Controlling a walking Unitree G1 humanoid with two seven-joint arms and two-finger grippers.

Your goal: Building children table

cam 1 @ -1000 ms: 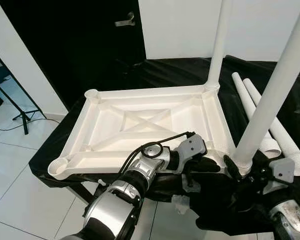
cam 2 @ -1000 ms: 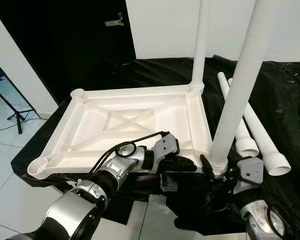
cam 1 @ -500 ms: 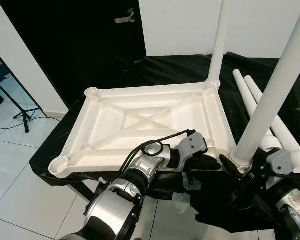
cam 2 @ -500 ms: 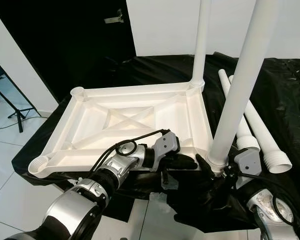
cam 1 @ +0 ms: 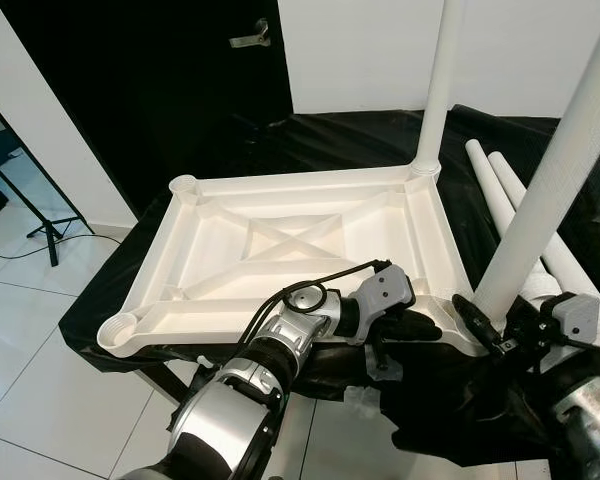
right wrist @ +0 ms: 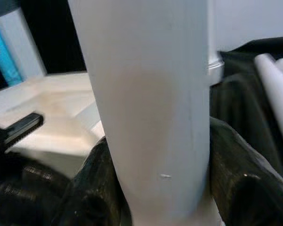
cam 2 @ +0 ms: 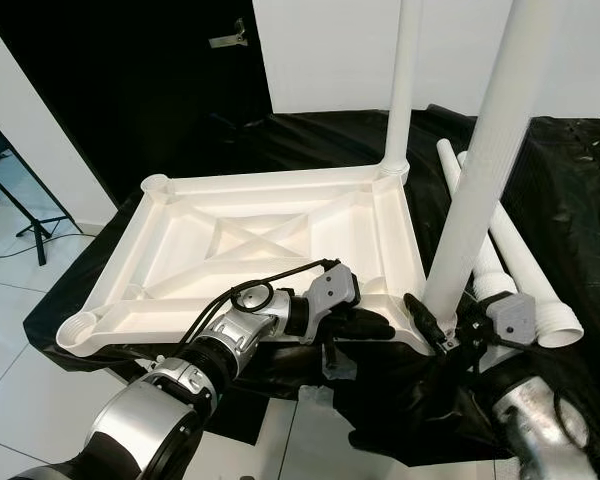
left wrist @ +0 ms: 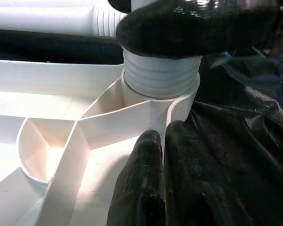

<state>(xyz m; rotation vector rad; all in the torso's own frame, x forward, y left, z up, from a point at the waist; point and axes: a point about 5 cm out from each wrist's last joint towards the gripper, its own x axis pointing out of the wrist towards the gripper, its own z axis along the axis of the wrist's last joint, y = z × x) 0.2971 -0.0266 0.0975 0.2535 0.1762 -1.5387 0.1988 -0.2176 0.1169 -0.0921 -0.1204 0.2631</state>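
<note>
Left gripper (cam 1: 420, 327): fingers pinched on the tabletop's near rim, bracing it.
Right gripper (cam 1: 505, 335): clamped around the near leg (cam 1: 550, 190), seating it in the tabletop's near-right corner socket.
Tabletop (cam 1: 300, 255): upside down on black cloth.
Far leg (cam 1: 438, 85): upright at tabletop's far-right corner.
Spare legs (cam 1: 500, 200): lying beside the tabletop.

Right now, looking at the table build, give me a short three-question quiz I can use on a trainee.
1. True or false: two legs stand upright in the tabletop's corner sockets.
2. What is the right gripper shut on?
A. a loose leg on the cloth
B. the near upright leg
C. the far upright leg
3. Fill in: the left gripper rests at the tabletop's near edge, beside the ____ corner socket.

Key: 1 true. 2 B. 3 near right. Two loose legs lie on the black cloth.
</note>
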